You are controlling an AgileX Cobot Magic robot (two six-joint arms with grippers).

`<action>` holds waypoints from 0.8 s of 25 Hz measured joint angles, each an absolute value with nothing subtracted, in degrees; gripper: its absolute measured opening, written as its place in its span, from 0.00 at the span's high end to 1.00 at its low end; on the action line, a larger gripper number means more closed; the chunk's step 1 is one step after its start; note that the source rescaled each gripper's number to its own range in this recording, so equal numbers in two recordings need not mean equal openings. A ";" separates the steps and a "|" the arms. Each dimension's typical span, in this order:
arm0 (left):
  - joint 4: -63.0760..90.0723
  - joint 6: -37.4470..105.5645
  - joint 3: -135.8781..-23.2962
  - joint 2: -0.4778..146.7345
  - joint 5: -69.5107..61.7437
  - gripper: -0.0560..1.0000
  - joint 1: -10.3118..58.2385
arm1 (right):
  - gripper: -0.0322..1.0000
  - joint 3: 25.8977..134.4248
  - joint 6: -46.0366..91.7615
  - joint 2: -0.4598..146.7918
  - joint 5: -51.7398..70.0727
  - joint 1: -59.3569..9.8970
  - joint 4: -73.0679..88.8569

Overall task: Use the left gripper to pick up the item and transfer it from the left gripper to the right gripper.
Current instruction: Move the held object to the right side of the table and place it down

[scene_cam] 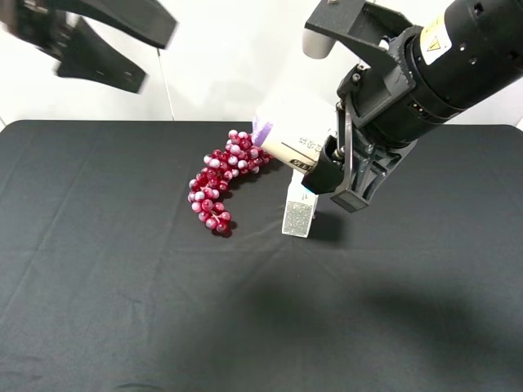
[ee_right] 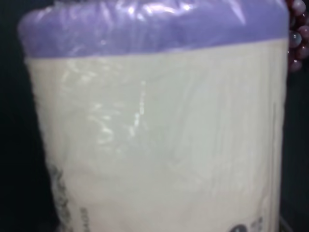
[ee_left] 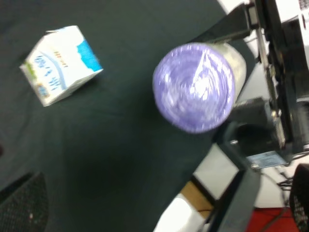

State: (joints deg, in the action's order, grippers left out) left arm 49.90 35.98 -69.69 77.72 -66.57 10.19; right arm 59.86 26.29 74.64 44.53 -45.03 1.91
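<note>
My right arm (scene_cam: 445,77) is a bulky black cylinder carrying a yellow warning sticker (scene_cam: 432,34), with a pale grey rounded cap (scene_cam: 319,41) behind the claw. My right gripper (scene_cam: 328,180) is black angular plate with small screws. My left gripper (scene_cam: 154,57) is matte black, wedge-fingered.

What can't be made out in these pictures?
Black left tool: blurred and cut by the top edge, high view.
Black right tool: fingers hidden, lilac-ended cream paper roll fills the right wrist view.
White-and-blue carton: top hidden behind the right tool, high view.
Roll's label print: too blurred to read.
</note>
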 joint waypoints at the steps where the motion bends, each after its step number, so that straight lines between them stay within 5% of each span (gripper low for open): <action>1: 48.21 35.34 -69.69 76.31 -66.57 0.00 10.19 | 0.96 59.86 26.29 74.64 44.53 -45.03 1.91; 20: 9.98 14.09 -66.09 41.41 -66.80 0.00 10.19 | 0.96 59.86 26.29 74.64 44.53 -45.03 1.91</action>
State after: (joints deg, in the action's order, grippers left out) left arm 9.98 14.09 -66.09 41.41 -66.80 10.19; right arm 59.86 26.29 74.64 44.53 -45.03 1.91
